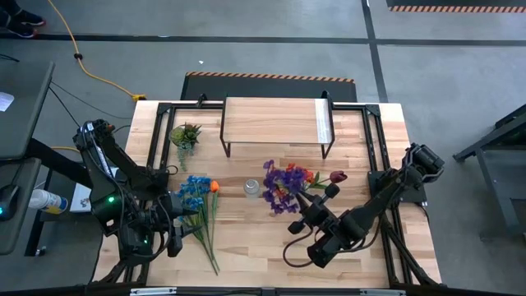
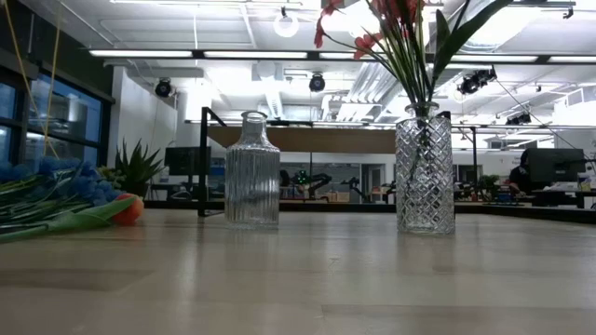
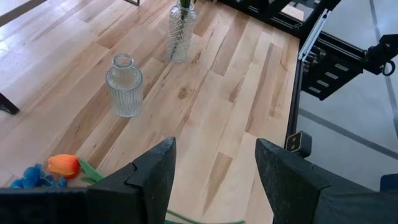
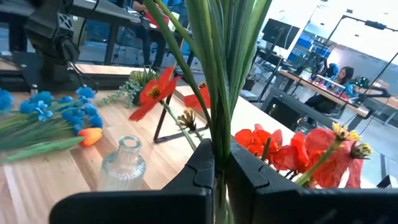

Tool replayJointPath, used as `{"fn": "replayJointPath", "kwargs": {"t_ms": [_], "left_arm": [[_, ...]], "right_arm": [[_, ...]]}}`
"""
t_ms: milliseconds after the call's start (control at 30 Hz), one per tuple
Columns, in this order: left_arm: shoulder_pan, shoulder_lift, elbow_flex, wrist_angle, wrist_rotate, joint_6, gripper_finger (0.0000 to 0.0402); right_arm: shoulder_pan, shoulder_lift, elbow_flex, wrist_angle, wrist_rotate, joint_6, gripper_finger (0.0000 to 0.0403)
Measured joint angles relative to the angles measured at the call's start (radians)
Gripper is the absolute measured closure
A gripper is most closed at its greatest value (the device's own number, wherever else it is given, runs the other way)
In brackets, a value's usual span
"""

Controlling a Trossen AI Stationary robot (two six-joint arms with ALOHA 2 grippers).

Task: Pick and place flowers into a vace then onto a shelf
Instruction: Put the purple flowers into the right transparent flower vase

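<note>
My right gripper [image 4: 221,168] is clamped on the stems of the red and purple flowers [image 1: 288,185], already standing in the cut-glass vase [image 2: 425,172]. The blue flowers [image 1: 196,197] lie on the table beside my left gripper [image 3: 214,177], half-open and empty. The ribbed vase [image 2: 251,172] and the shelf [image 1: 275,122] are empty.

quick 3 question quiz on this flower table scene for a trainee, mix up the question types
1. True or false: the ribbed glass bottle already holds flowers.
2. Multiple choice: the right tool is (a) open above the shelf, (b) shut on the red and purple flower stems in the diamond-cut vase, (c) resting on the potted plant.
3. Fill in: the blue bunch with the orange bloom lies flat on the ____, near the left tool.

Key
1. False; it is empty.
2. b
3. Table; the left tool is open and holds nothing.
</note>
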Motion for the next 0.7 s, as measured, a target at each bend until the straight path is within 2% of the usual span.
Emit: {"fn": "replayJointPath", "kwargs": {"t_ms": [333,700], "left_arm": [[0.000,0.000,0.000,-0.004,-0.005,0.000,0.0149],[0.000,0.000,0.000,-0.025,-0.006,0.007,0.0149]], "right_arm": [[-0.001,-0.001,0.000,-0.068,-0.003,0.000,0.0393],[-0.001,0.018,0.000,-0.043,-0.008,0.027,0.0393]]}}
